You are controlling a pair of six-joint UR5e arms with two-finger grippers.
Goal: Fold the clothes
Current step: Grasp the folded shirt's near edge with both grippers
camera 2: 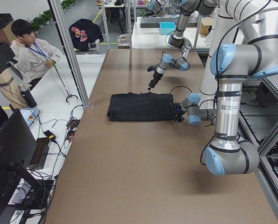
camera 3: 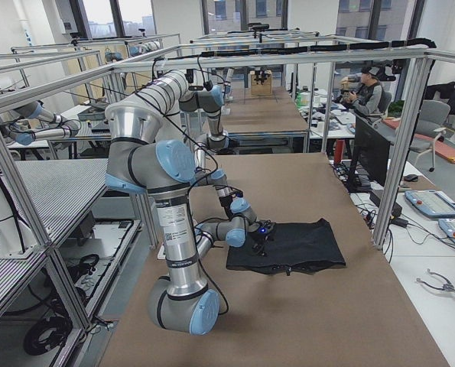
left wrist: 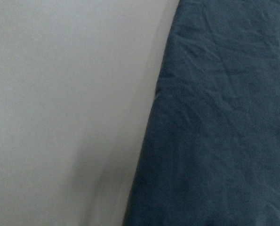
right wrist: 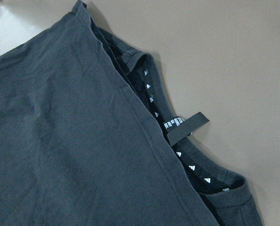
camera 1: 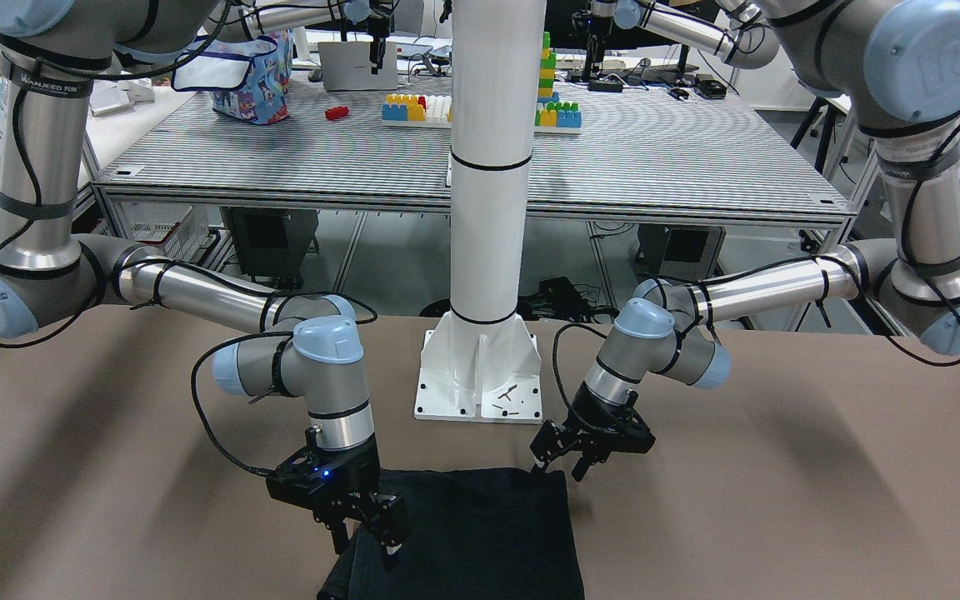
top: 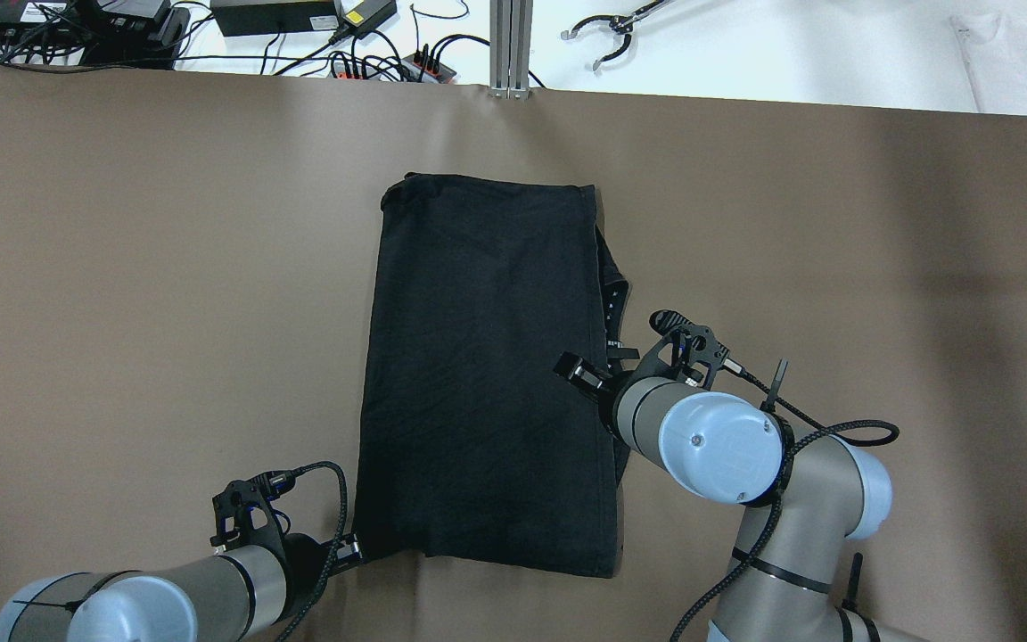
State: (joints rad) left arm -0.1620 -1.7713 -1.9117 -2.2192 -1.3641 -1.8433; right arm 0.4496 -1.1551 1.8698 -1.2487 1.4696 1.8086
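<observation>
The left gripper [camera 1: 559, 467] hangs low just out from the white pillar base [camera 1: 480, 392], on the robot's left of it. Its two fingers are spread with nothing between them, and their tips are at the cloth corner nearest the base. Whether they touch the fabric, I cannot tell.

The black cloth [top: 487, 374] lies flat on the brown table [top: 121, 267], straight out from the base. One short edge is near the base and the long sides run away from it. It is a layered long rectangle, so the side folds look done. Along its right side a collar [right wrist: 196, 169] with a small label [right wrist: 187, 126] peeks from under the top layer.

The right gripper [camera 1: 365, 557] stands further out from the base, on the robot's right. Its fingers are likewise apart and empty, over that right edge about midway along.

The step in hand looks like lining up for the next fold. That move calls for each gripper to sink and pinch every layer at its edge, then carry the fabric over evenly so the collar tucks in instead of slipping out.
</observation>
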